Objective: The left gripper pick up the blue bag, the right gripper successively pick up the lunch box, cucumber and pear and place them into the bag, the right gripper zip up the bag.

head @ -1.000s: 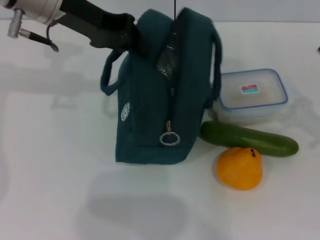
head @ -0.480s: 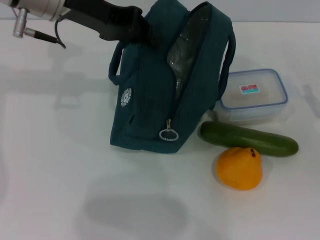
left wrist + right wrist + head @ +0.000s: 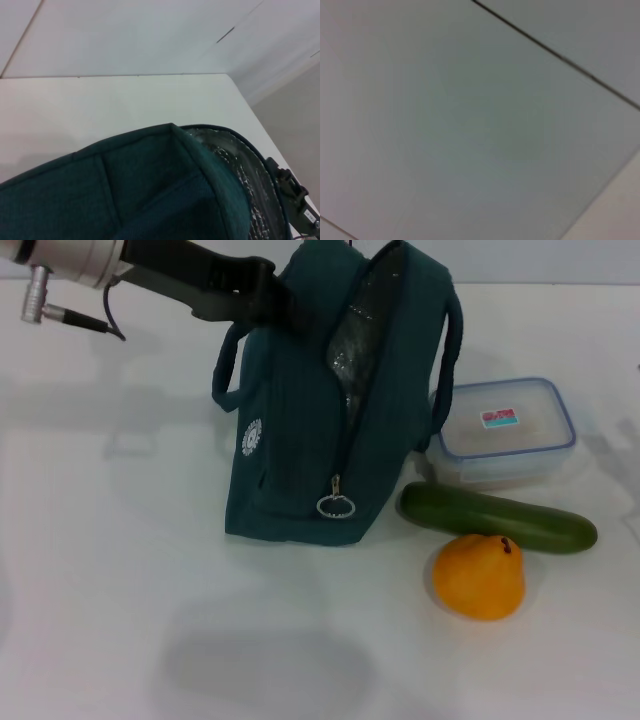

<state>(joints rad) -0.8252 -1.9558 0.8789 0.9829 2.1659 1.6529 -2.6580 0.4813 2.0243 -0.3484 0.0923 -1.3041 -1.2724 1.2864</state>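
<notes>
The dark teal-blue bag (image 3: 300, 440) stands on the white table, leaning a little, its top unzipped so the silver lining (image 3: 350, 335) shows. My left gripper (image 3: 272, 302) comes in from the upper left and is shut on the bag's top edge. The bag's cloth also fills the lower part of the left wrist view (image 3: 125, 190). A zip ring (image 3: 337, 505) hangs low on the bag's front. The clear lunch box (image 3: 505, 430) with a blue rim sits right of the bag. The cucumber (image 3: 497, 518) lies in front of it, and the orange-yellow pear (image 3: 479, 576) sits nearer still. My right gripper shows at the right edge of the left wrist view.
The white table (image 3: 120, 570) stretches to the left and front of the bag. The right wrist view shows only a pale surface with a dark seam (image 3: 555, 52).
My left gripper has lifted and tipped the bag's top, and the mouth has opened wider to show the lining. The lunch box, cucumber and pear have not moved.
</notes>
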